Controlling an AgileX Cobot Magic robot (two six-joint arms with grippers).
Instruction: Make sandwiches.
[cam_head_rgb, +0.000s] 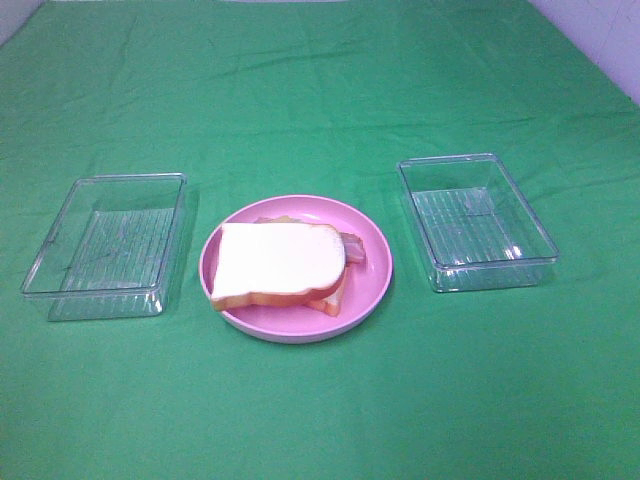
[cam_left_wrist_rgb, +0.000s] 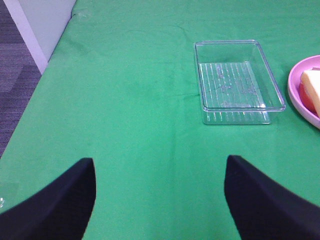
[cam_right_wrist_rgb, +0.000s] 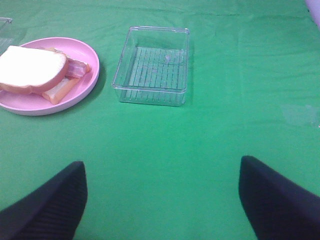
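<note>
A sandwich (cam_head_rgb: 280, 265) lies stacked on the pink plate (cam_head_rgb: 375, 280) at the table's middle: a white bread slice with orange-brown crust on top, a reddish bacon strip (cam_head_rgb: 352, 247) poking out at its right, another slice beneath. The right wrist view shows the same sandwich (cam_right_wrist_rgb: 32, 70) on the plate (cam_right_wrist_rgb: 85, 82); the left wrist view catches only its edge (cam_left_wrist_rgb: 312, 87). My left gripper (cam_left_wrist_rgb: 160, 197) is open over bare cloth, well short of the left tray. The right gripper (cam_right_wrist_rgb: 162, 200) is open too, with nothing between its fingers. Neither arm appears in the high view.
A clear plastic tray (cam_head_rgb: 105, 245) sits left of the plate and another clear tray (cam_head_rgb: 475, 220) to its right; both look empty. Green cloth covers the table. The table's left edge and the grey floor (cam_left_wrist_rgb: 15, 75) show in the left wrist view.
</note>
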